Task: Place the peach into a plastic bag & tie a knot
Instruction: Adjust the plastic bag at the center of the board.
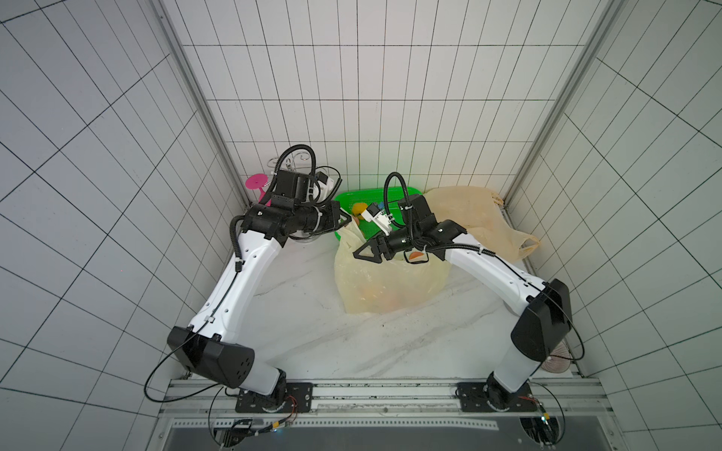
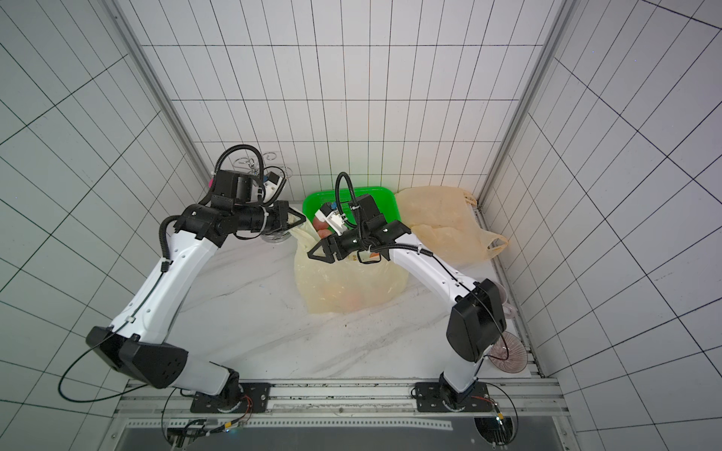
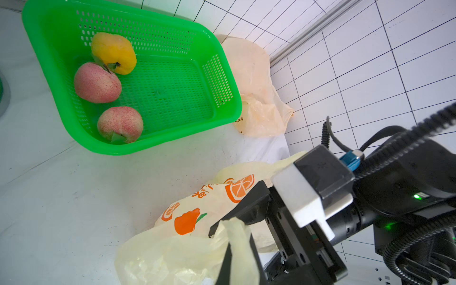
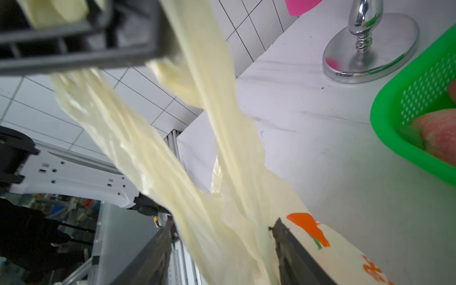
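my left jaws are clamped on a handle [image 3: 234, 237] of the plastic bag [image 1: 390, 281], held taut. its strands [image 4: 222, 160] run lengthwise down between my right jaws, which stand part-way apart; i can't tell if they bite. the peach [image 1: 375, 296] sits below them, inside the bag on the tabletop [image 1: 304, 332].

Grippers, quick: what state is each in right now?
Left gripper: shut on the bag handle.
Right gripper: jaws apart around a twisted bag strip; grip cannot be told.
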